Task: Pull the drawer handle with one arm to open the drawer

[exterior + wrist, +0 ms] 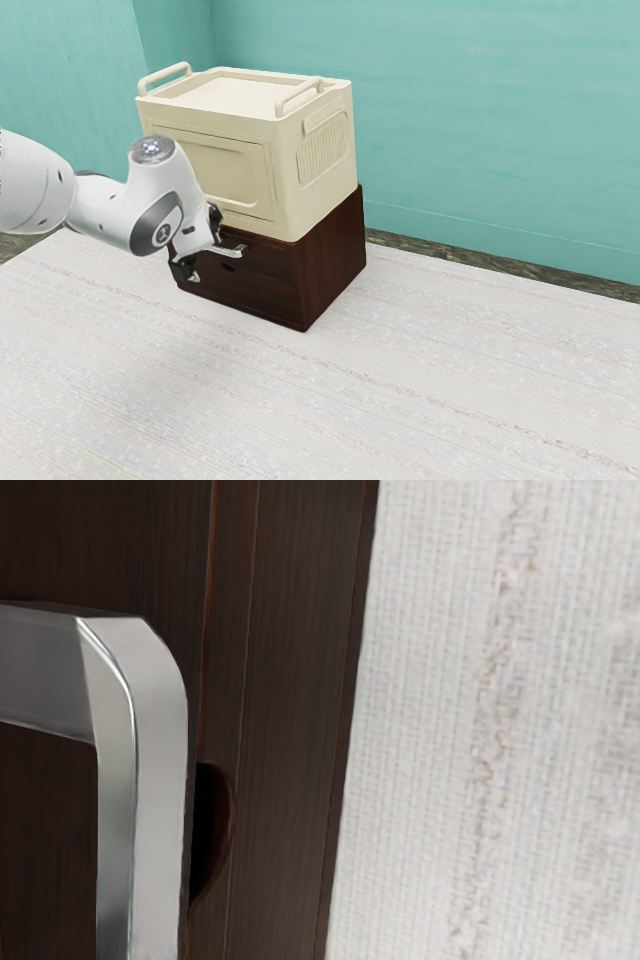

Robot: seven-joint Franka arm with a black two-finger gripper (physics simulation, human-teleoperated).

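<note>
From ext. view's left: my arm (100, 205) comes in, ends at gripper (200, 254): released, fingers spread well apart. Handle (236, 250), metal, right by fingertips, sticks out past them twd ext. view's right. Notch (229, 267) in dark drawer front (262, 282) beyond gripper, nr handle. Cream crate (325, 160) higher than gripper, on top of cabinet (335, 255). Pale tabletop (400, 380) lower than gripper, runs out to ext. view's right.
</note>
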